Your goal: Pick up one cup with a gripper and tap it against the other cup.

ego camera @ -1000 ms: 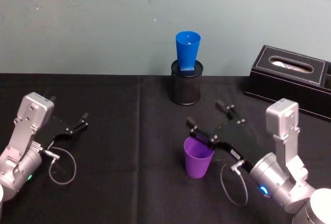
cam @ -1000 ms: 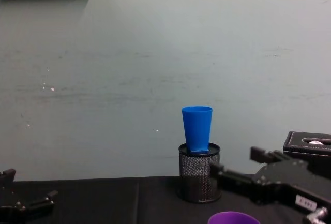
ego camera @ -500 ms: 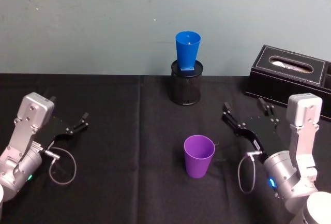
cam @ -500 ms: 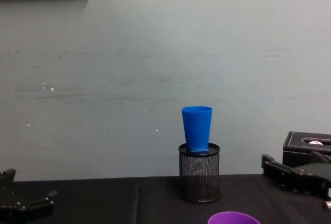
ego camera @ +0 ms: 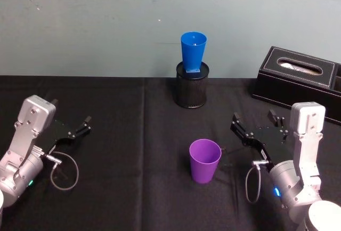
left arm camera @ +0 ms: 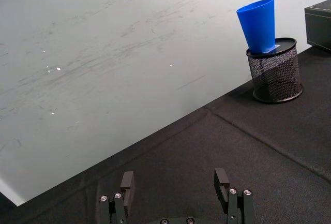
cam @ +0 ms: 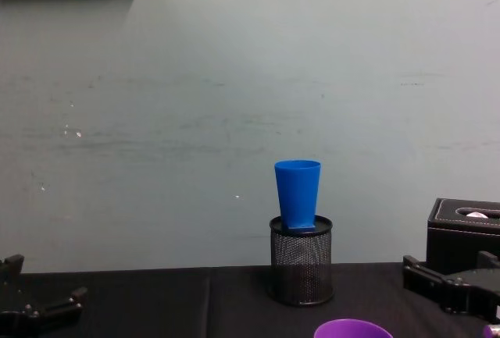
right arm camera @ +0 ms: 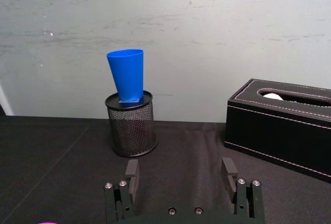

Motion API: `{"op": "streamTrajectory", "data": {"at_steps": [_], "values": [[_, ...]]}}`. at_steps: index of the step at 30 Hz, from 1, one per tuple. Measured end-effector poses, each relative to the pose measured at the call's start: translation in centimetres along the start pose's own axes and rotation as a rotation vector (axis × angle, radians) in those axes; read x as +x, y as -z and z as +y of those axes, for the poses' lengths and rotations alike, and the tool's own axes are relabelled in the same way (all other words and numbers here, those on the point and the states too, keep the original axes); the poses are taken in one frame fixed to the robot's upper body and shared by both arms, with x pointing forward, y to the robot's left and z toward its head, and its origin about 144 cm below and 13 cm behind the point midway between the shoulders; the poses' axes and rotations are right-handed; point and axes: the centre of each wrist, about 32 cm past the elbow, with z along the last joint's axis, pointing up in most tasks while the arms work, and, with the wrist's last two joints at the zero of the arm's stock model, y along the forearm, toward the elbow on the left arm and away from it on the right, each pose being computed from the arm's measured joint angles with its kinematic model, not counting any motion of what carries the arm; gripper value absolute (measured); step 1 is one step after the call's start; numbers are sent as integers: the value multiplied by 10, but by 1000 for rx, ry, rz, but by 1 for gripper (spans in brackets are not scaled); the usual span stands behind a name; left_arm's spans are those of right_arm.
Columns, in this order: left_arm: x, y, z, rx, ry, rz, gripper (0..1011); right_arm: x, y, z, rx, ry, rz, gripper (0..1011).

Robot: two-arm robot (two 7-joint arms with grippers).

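The purple cup (ego camera: 204, 160) stands upright on the black bench (ego camera: 133, 145), with nothing touching it. The right end effector (ego camera: 254, 126) sits just to its right, clear of the cup, its flat fingers (right arm camera: 132, 174) spread wide and empty. The blue cup (ego camera: 193, 52) stands upright on top of a black mesh cylinder (ego camera: 191, 89) at the back of the bench, with a black tissue box (ego camera: 298, 79) to its right. The left end effector (ego camera: 81, 126) is parked far left, fingers apart and empty.
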Motion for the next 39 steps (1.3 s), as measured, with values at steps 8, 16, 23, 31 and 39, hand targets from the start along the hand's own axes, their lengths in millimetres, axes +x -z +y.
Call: {"op": "streamTrajectory", "data": {"at_steps": [8,16,23,31,39], "values": [[0,0,0,0,0,0,1012,0,-1,0,3,-2,1,1000],[0,0,0,0,0,0,1011,0,-1,0,5,-4,3,1000],[0,0,0,0,0,0,1011,0,-2,0,5,-5,3,1000],[0,0,0,0,0,0,1011,0,-2,0,6,-5,3,1000],[0,0,0,0,0,0,1011,0,-2,0,6,-5,4,1000]]}}
